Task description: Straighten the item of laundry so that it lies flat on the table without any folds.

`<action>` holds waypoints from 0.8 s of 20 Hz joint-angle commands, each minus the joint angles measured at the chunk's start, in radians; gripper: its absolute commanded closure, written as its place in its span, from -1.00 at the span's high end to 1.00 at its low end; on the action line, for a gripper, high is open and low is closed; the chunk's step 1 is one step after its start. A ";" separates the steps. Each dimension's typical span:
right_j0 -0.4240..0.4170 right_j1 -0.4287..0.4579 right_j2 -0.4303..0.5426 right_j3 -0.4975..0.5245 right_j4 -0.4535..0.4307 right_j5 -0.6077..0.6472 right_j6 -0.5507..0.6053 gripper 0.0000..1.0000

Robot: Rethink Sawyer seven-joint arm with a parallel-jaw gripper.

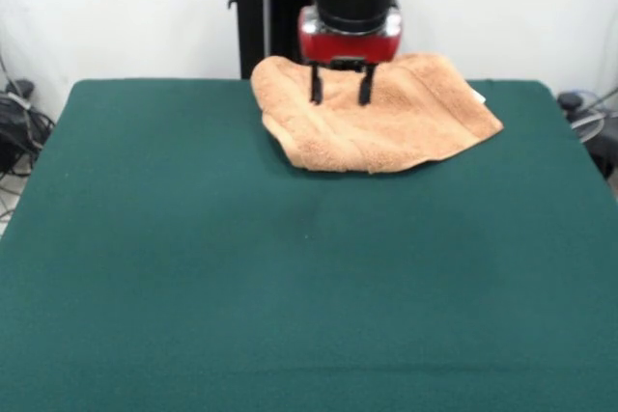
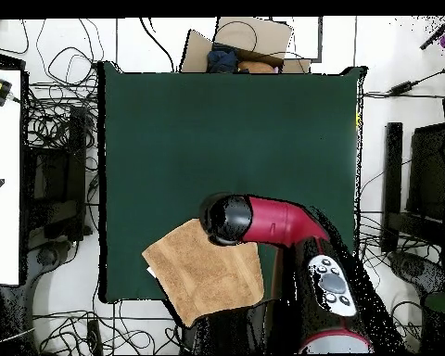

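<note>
Front view shows jaws (image 1: 340, 87) spread above the folded towel (image 1: 386, 123); overhead, the arm (image 2: 273, 221) hides them. Green counter (image 2: 226, 130), cables (image 2: 59, 185) around.

One camera faced the robot across the dark green cloth-covered surface (image 1: 290, 267), fairly near. Another looked straight down from higher up. Both covered that surface.
</note>
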 commanded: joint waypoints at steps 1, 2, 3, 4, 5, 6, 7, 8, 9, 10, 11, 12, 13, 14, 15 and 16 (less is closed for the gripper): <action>-0.065 0.039 0.102 0.029 -0.060 -0.072 -0.029 1.00; -0.074 0.048 0.104 0.029 -0.066 -0.088 -0.030 1.00; -0.082 0.056 0.108 0.026 -0.069 -0.094 -0.034 1.00; -0.090 0.063 0.112 0.022 -0.072 -0.101 -0.037 1.00; -0.097 0.064 0.116 0.021 -0.073 -0.097 -0.041 1.00; -0.101 0.068 0.119 0.018 -0.077 -0.095 -0.042 1.00; -0.105 0.079 0.122 0.013 -0.083 -0.099 -0.044 1.00; -0.112 0.095 0.127 0.011 -0.090 -0.111 -0.042 1.00; -0.121 0.108 0.133 0.015 -0.100 -0.131 -0.041 1.00; -0.127 0.124 0.136 0.019 -0.107 -0.153 -0.035 1.00; -0.132 0.144 0.141 0.020 -0.116 -0.178 -0.029 1.00; -0.137 0.163 0.146 0.021 -0.125 -0.204 -0.023 1.00; -0.138 0.174 0.148 0.022 -0.133 -0.220 -0.018 1.00; -0.139 0.185 0.150 0.022 -0.141 -0.236 -0.014 1.00; -0.137 0.193 0.150 0.016 -0.151 -0.247 -0.008 1.00; -0.140 0.203 0.154 0.009 -0.160 -0.254 -0.007 1.00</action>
